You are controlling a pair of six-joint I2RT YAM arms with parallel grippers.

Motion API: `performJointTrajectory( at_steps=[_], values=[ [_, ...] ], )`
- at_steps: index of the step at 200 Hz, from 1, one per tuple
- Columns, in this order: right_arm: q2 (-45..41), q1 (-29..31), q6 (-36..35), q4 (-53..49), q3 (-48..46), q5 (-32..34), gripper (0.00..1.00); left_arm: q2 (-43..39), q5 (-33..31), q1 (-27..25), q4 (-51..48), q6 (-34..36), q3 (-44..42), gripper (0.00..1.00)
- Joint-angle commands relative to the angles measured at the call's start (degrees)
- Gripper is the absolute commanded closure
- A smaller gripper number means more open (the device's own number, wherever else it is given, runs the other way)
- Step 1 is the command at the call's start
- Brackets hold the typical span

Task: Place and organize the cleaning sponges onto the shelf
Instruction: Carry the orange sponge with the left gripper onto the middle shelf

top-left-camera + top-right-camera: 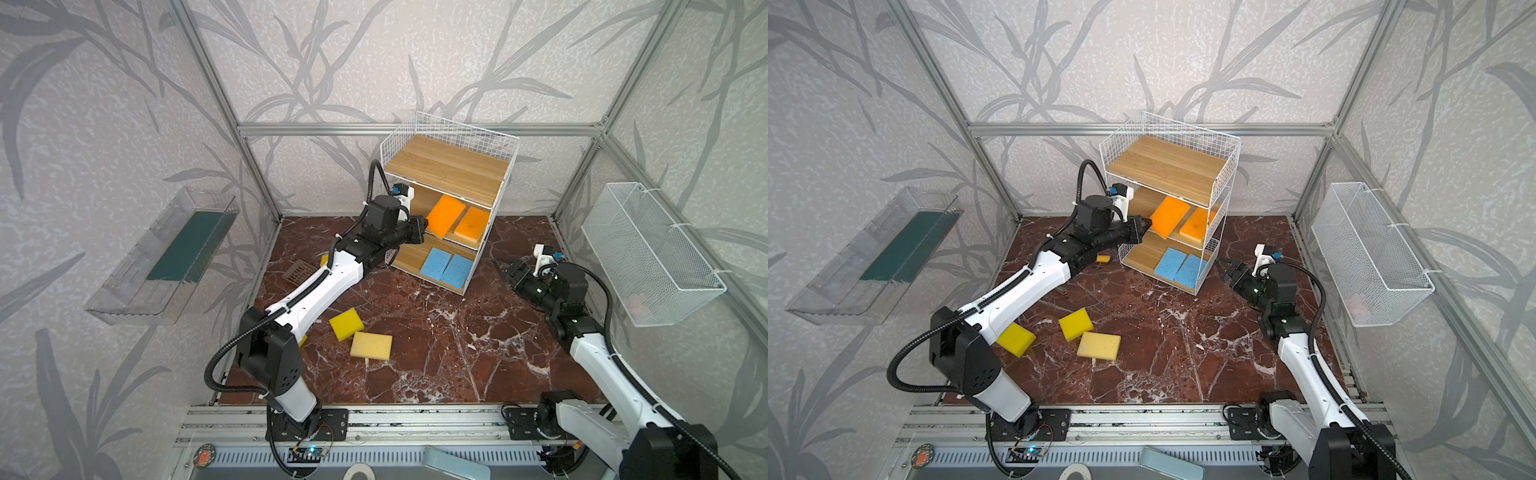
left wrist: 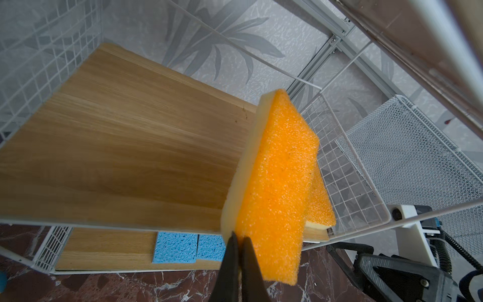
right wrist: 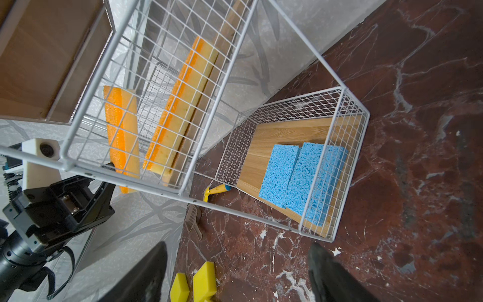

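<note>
Clear tray (image 1: 120, 299) fixed on left wall. Left arm stretches over the marble bench (image 1: 436, 353) toward the shelf (image 1: 451, 124). On the bench by its forearm: first yellow sponge (image 1: 1016, 338) partly under the arm, second yellow sponge (image 1: 1076, 324) further right, pale yellow sponge (image 1: 1099, 345) just beside that one. Left tool (image 2: 240, 236) pressed together on the near edge of the held orange sponge (image 1: 445, 215), pinching it. The sponge is tilted, far end over the middle board, near end out past the shelf front. Just right of it, second orange sponge (image 1: 471, 226) lies flat on the same board. Bottom board: left blue sponge (image 1: 435, 263) and right blue sponge (image 1: 457, 271), side by side, touching. Right tool (image 3: 238, 244) spread, gripping nothing, high over the bench near the shelf's right side. White mesh basket (image 1: 648, 249) on right wall.
</note>
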Motion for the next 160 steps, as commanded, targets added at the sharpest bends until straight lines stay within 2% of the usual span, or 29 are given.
performJointTrajectory(
  at_steps=[1, 160],
  values=[
    [0.7, -0.3, 0.8, 3.0, -0.4, -1.2, 0.17, 1.2, -1.5, 0.3, 0.5, -0.1, 2.6, 1.00],
    [1.8, -0.3, 1.4, 4.4, -1.3, -1.5, 0.17, 9.4, -1.6, 0.6, 2.2, -4.5, 9.4, 1.00]
  ],
)
